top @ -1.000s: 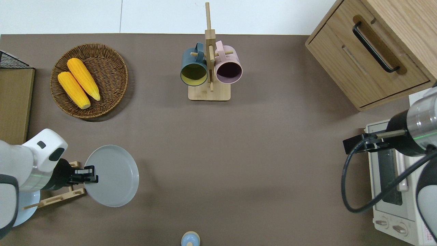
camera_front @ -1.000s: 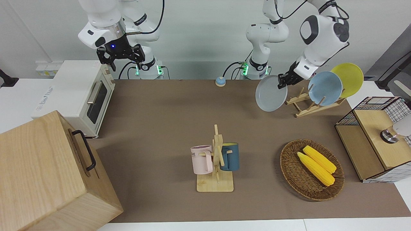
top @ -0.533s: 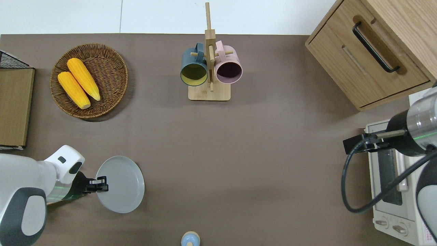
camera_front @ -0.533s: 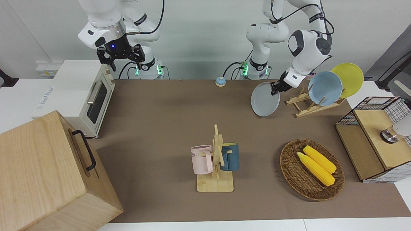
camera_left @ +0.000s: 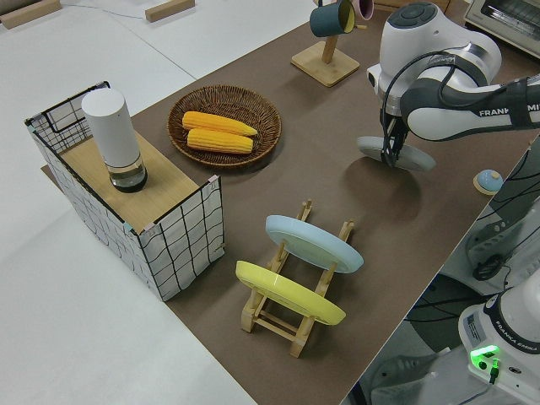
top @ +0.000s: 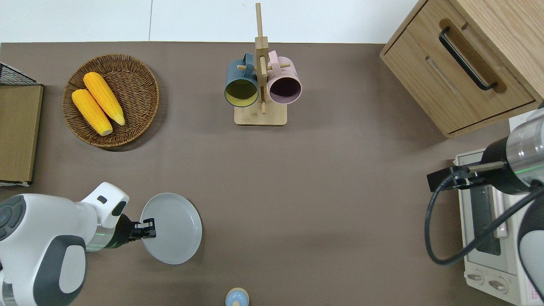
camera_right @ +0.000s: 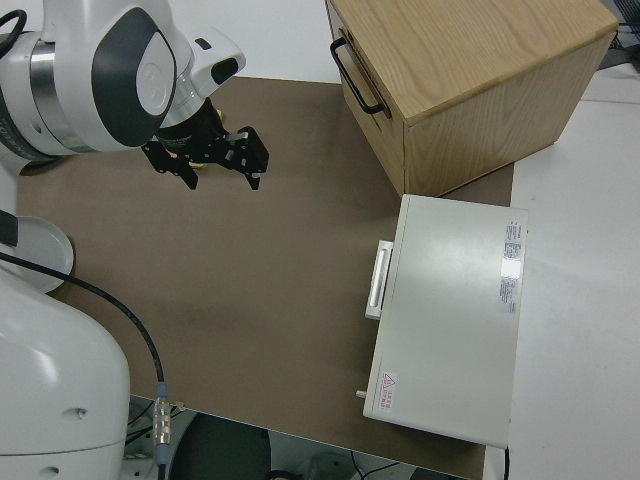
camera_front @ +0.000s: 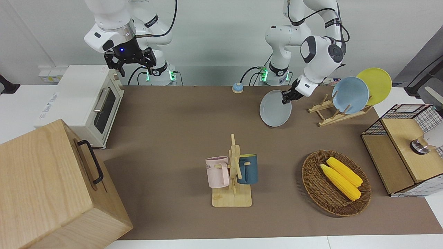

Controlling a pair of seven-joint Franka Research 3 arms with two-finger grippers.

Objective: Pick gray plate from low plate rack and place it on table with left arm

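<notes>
My left gripper is shut on the rim of the gray plate, which hangs tilted low over the brown table. In the overhead view the gripper and plate are over bare table beside the low plate rack, toward the table's middle. The left side view shows the plate apart from the rack. The rack holds a sky-blue plate and a yellow plate. My right gripper is parked and open.
A mug stand with two mugs stands mid-table. A wicker basket with corn and a wire crate lie toward the left arm's end. A toaster oven and a wooden cabinet lie toward the right arm's end. A small blue bell sits near the robots.
My left gripper has carried the gray plate away from the rack toward the table's middle and lowered it closer to the table. The right arm has not moved.
</notes>
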